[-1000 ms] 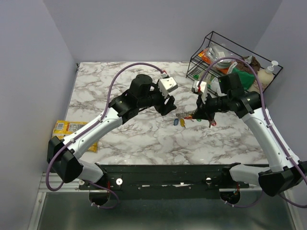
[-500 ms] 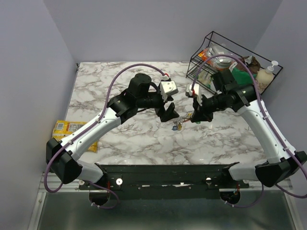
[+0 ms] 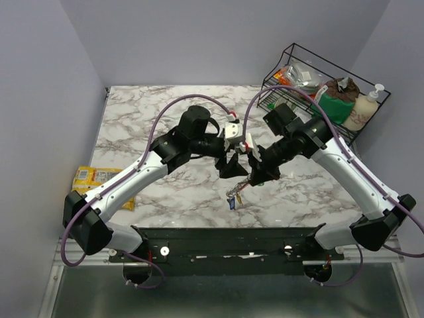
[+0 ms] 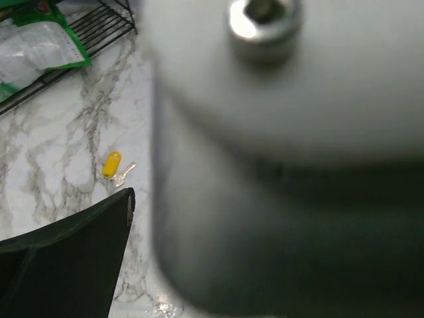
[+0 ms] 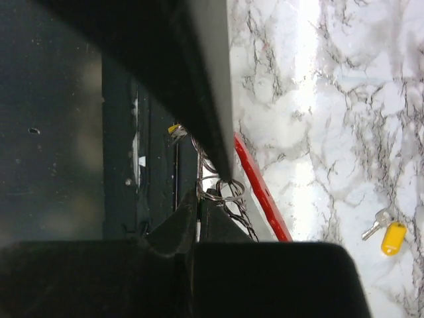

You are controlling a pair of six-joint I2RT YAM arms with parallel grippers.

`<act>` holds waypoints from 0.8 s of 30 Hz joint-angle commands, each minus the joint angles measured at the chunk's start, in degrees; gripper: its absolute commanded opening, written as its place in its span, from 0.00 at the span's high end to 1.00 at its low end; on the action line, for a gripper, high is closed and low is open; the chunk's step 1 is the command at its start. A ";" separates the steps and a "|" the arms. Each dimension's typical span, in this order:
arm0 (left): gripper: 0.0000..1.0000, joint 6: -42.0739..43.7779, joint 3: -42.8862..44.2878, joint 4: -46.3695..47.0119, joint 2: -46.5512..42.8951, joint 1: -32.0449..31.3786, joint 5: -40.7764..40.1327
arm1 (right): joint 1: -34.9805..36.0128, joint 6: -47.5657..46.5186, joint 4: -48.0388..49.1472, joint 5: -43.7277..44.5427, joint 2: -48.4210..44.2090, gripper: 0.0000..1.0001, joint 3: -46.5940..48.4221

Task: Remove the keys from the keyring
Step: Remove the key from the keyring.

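Marble table [image 3: 132, 119]: right pincer [image 3: 255, 175] clamps keyring [image 5: 262, 192], keys [image 3: 233, 197] dangling below; left pincer [image 3: 232, 165] state unclear.

Both my arms bend inward, left gripper [image 3: 233, 165] and right gripper [image 3: 257, 173] almost touching; the right one is pinched closed, the left's state unclear.

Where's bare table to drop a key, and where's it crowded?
Bare table: far left corner behind the left arm, and near right between the right arm and the front edge. Crowded: the middle, where left gripper and right gripper meet at the keyring, keys hanging; also by the basket.
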 commanded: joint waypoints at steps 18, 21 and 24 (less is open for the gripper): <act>0.15 7.23 -6.63 0.80 -3.20 -0.94 23.86 | 10.20 0.70 -10.31 7.09 3.50 0.99 4.57; 0.20 7.31 -6.54 0.62 -3.02 -1.12 24.57 | 10.82 0.79 -10.31 7.27 4.29 0.99 5.44; 0.30 7.49 -6.54 0.36 -2.67 -1.47 24.65 | 10.82 0.88 -10.22 8.32 4.56 0.99 6.76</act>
